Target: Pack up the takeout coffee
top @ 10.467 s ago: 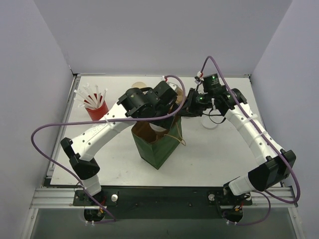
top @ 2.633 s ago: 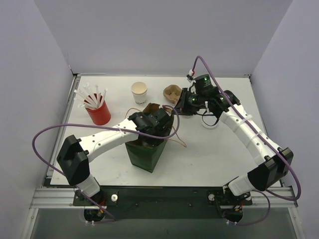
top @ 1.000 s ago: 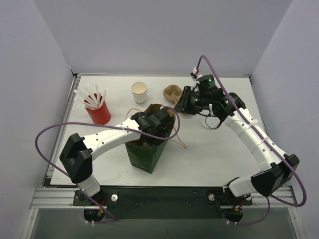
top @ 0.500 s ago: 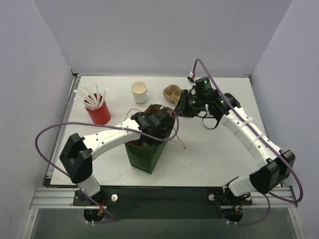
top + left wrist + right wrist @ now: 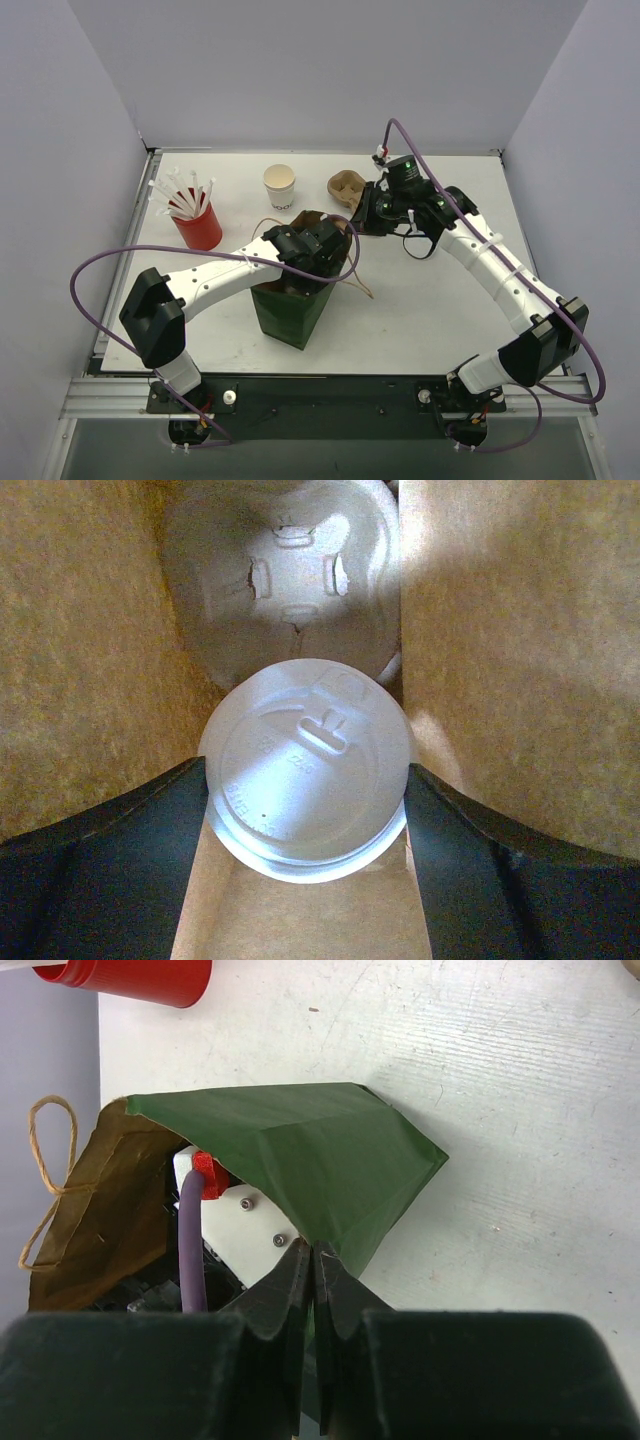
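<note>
Grippers first. We read the left gripper [image 5: 306, 778] as spread wide inside the green paper bag [image 5: 285, 318]. Its two dark fingers [image 5: 110, 865] flank a lidded cup [image 5: 305, 750]. Each inner face meets the lid's rim with no gap that we can see, so we log it as gripping that cup. On the right gripper [image 5: 306, 1260] the fingers are pressed together to a thin slit, nipped onto the bag's green rim (the top view puts this at the bag's far right corner).

Materials:
- **Bag:** matte green paper outside, creased into flat facets; kraft-brown and fibrous inside.
- **Lid:** white moulded plastic, round and slightly domed, with a raised sip tab and faint embossed lettering.
- **Unidentified:** a second pale moulded form [image 5: 285, 570] with slot-like ridges sits deeper in the bag than the lidded cup; we cannot tell what it is.

Another cup [image 5: 280, 186] is outside the bag, upright on the white table [image 5: 430, 320] behind the bag's far left corner, apart from both grippers. It is white paper, tapered, with a cream rim and dark print. A brown pulp carrier [image 5: 345, 186] lies behind the bag's far right corner, close to the right gripper. A red cup [image 5: 198, 230] of white straws [image 5: 180, 190] stands well to the bag's left.
</note>
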